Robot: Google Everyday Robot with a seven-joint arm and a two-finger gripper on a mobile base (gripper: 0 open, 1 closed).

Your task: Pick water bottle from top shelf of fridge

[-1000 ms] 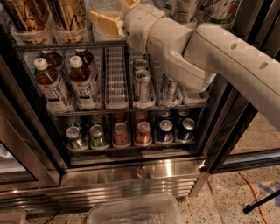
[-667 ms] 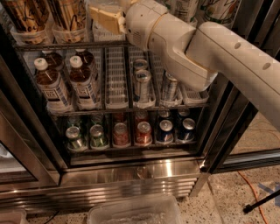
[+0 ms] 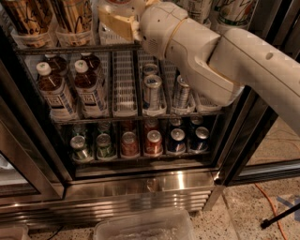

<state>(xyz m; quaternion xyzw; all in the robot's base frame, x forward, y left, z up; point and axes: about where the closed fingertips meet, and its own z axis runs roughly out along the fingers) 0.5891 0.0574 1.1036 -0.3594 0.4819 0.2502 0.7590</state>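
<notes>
My gripper is at the top shelf of the fridge, at the top edge of the view, on the end of the white arm that reaches in from the right. The gripper sits against the lower part of the water bottle, a clear bottle with a red-edged band. Only the bottle's bottom shows; the rest is cut off by the frame. The gripper's tan body hides where it meets the bottle.
Tall printed cans stand left of the gripper and more to the right. Brown-liquid bottles and cans fill the middle rack, small cans the lower one. A clear bin and an orange cable lie on the floor.
The arm and gripper have shifted slightly upward and a little to the right at the top shelf. The water bottle has moved with the gripper; everything else in the fridge is as it was.
</notes>
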